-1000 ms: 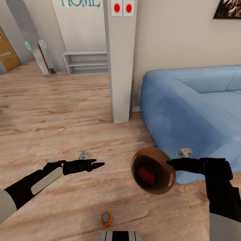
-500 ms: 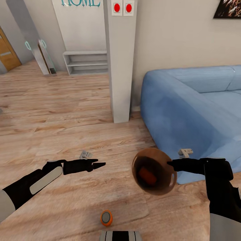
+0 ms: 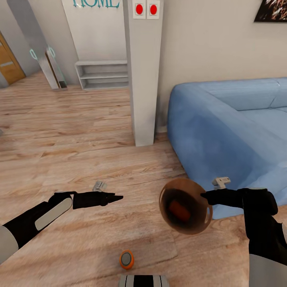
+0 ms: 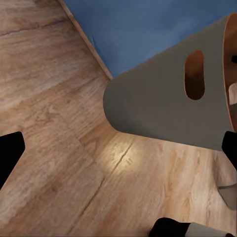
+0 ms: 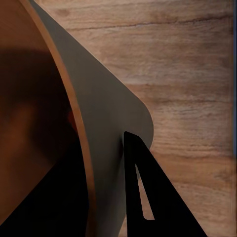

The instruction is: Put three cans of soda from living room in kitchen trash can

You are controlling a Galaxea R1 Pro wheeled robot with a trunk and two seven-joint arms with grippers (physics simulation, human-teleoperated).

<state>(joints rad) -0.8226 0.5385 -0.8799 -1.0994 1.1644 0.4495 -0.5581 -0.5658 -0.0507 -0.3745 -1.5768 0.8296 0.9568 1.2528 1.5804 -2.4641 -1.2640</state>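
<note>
I see a wood floor (image 3: 79,135) with light brown boards. A tall white post (image 3: 142,79) stands on it, and two red buttons (image 3: 146,9) sit side by side near its top. Behind the post is a plain pale wall (image 3: 207,44). A low white shelf (image 3: 103,74) stands against the far wall, under some blue-green letters (image 3: 95,3). A dark picture (image 3: 272,10) hangs high on the wall. An orange-brown door (image 3: 8,61) is far off at the side.
</note>
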